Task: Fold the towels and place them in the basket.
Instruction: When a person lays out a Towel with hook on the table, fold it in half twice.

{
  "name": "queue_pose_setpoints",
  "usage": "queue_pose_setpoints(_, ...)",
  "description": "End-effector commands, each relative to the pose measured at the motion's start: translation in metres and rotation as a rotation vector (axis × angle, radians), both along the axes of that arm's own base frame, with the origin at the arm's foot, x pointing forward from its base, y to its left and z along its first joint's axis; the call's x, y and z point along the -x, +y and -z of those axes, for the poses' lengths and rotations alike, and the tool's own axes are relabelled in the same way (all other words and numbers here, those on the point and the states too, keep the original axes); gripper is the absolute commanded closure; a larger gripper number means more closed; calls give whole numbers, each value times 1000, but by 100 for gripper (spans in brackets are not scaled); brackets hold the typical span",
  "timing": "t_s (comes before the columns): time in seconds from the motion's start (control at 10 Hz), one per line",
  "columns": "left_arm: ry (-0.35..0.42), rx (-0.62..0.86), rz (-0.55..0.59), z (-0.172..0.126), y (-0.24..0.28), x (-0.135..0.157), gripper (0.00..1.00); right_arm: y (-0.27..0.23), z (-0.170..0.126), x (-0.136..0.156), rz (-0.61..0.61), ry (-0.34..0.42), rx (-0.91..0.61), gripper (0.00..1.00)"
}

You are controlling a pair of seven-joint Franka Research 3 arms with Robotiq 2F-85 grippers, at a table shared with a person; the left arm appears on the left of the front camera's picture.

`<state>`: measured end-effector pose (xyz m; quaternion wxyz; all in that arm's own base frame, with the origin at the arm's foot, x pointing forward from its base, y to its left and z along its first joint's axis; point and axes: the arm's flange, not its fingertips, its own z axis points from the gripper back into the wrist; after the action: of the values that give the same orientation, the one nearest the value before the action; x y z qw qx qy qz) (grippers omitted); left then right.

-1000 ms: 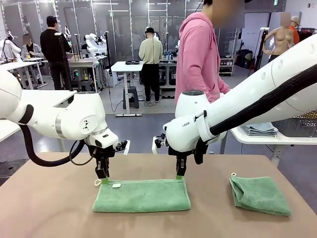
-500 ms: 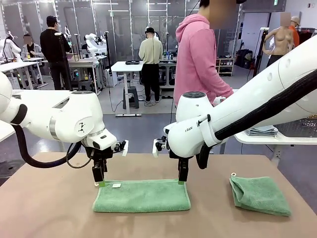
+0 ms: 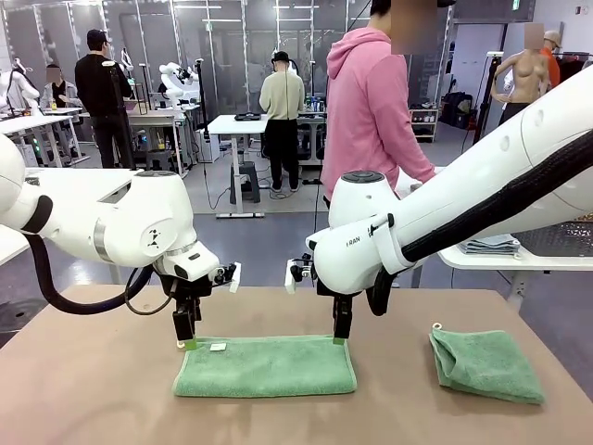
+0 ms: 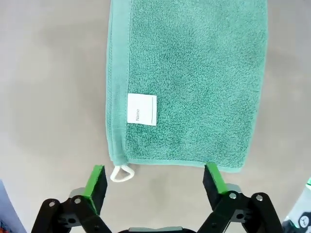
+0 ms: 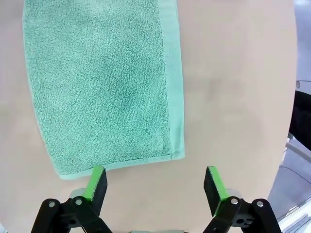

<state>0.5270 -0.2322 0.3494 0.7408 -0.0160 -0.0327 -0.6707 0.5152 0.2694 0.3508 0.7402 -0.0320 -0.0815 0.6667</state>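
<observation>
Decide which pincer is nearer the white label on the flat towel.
Left. The left pincer hangs open beside the white label at the flat towel corner; the right pincer hangs at the towel's other end.

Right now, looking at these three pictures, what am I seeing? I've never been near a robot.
These are two white robot arms at a brown table. The wide picture comes from a fixed camera between them, looking across at a person in pink. The other two come from cameras on each wrist, looking down along that arm's end effector, its two-fingered claw with green tips. The left end effector and the right end effector both stand open, holding nothing, one at each end of a long green towel. The left wrist picture shows its white label and cord loop. A second towel lies loosely folded to the right.
</observation>
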Motion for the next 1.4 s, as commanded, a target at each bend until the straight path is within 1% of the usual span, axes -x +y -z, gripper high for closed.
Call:
queue_pose_setpoints(0.0,1,-1,10,-1,1,-4,0,0,1,-2,-1,0,-2,0)
queue_pose_setpoints(0.1,0,0,0,0,0,0,0,0,0,0,0,0,0,5)
queue_pose_setpoints(0.2,-43,-48,3,-26,4,6,0,4,-12,13,152,-81,83,0)
queue_pose_setpoints(0.3,-14,-42,-92,-50,12,16,0,5,-13,27,331,-111,109,0)
queue_pose_setpoints(0.4,-25,-11,-142,-76,20,32,0,3,-14,40,433,-120,86,0)
queue_pose_setpoints(0.5,-38,23,-203,-105,29,54,0,-3,-15,49,532,-115,50,0)
queue_pose_setpoints(0.6,-65,42,-286,-141,36,83,0,-9,-16,59,665,-133,-7,0)
queue_pose_setpoints(0.7,-77,68,-362,-169,40,110,0,-10,-13,68,758,-136,-69,0)
queue_pose_setpoints(0.8,-107,79,-422,-193,43,137,0,-11,-9,73,828,-121,-123,0)
queue_pose_setpoints(0.9,-132,94,-470,-217,56,162,0,-11,-5,76,917,-134,-208,0)
queue_pose_setpoints(1.0,-172,128,-527,-245,66,191,0,-12,0,80,1014,-132,-257,0)
queue_pose_setpoints(1.1,-199,146,-541,-266,69,216,0,-14,4,80,1079,-137,-306,0)
queue_pose_setpoints(1.2,-237,135,-576,-284,68,239,0,-18,6,80,1089,-113,-379,0)
queue_pose_setpoints(1.3,-261,91,-581,-302,72,258,0,-21,10,80,1112,-85,-382,0)
